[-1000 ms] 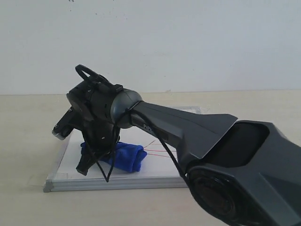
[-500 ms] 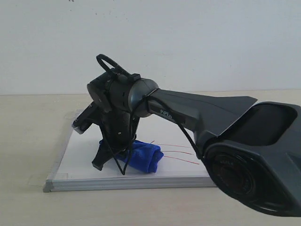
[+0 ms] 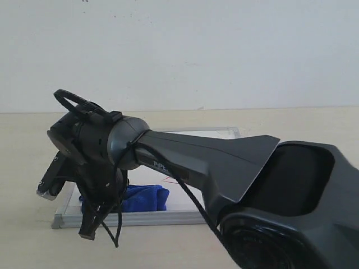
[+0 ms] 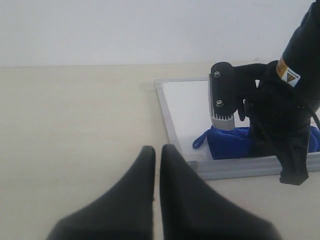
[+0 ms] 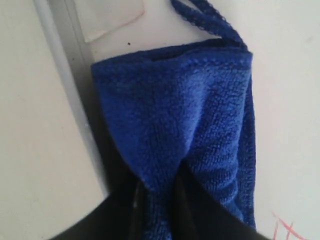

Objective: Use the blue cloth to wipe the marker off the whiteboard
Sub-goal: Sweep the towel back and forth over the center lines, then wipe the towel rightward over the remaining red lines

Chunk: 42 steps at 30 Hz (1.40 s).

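The whiteboard lies flat on the beige table, and my right arm covers most of it. At the board's front-left corner my right gripper is shut on the blue cloth and presses it down. In the right wrist view the fingers pinch a fold of the blue cloth beside the silver frame. A bit of red marker shows next to the cloth, and a short marker line shows behind it. My left gripper is shut and empty, off the board's left side.
A clear tape tab sits at the board corner. The cloth's hanging loop lies on the whiteboard. Bare table lies to the left of the board, and a white wall stands behind.
My right gripper swept the blue cloth to the right across the board. It then came back left and forward to the front-left corner. The left gripper shows no earlier frame.
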Each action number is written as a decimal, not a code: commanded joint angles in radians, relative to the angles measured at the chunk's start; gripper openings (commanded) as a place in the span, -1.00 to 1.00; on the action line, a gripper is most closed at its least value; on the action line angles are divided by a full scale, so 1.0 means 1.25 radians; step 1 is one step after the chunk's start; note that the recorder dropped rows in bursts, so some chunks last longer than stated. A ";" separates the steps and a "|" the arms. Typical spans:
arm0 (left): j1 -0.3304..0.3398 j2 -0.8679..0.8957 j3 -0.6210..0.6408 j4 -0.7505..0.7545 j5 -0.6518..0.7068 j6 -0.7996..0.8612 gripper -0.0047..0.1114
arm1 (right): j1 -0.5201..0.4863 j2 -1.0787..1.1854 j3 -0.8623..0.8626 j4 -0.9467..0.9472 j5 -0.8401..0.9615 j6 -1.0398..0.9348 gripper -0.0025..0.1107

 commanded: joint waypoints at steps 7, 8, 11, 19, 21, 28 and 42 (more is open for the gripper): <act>0.002 -0.002 0.003 -0.002 0.001 -0.008 -0.85 | -0.167 0.008 0.014 -0.052 0.020 0.067 -0.96; 0.002 -0.002 0.003 -0.002 0.001 -0.008 -0.85 | -0.191 0.008 0.014 -0.054 0.020 0.079 -0.96; 0.002 -0.002 0.003 -0.002 0.001 -0.008 -0.85 | -0.256 0.008 0.014 -0.056 0.020 0.120 -0.96; 0.002 -0.002 0.003 -0.002 0.001 -0.008 -0.85 | -0.345 0.008 0.014 0.006 0.020 0.221 -0.96; 0.002 -0.002 0.003 -0.002 0.001 -0.008 -0.85 | -0.334 0.008 0.014 0.054 0.020 0.209 -0.96; 0.002 -0.002 0.003 -0.002 0.001 -0.008 -0.85 | -0.227 0.008 0.014 0.197 0.020 -0.020 -0.96; 0.002 -0.002 0.003 -0.002 0.001 -0.008 -0.85 | -0.182 0.008 0.014 -0.179 -0.008 0.164 -0.96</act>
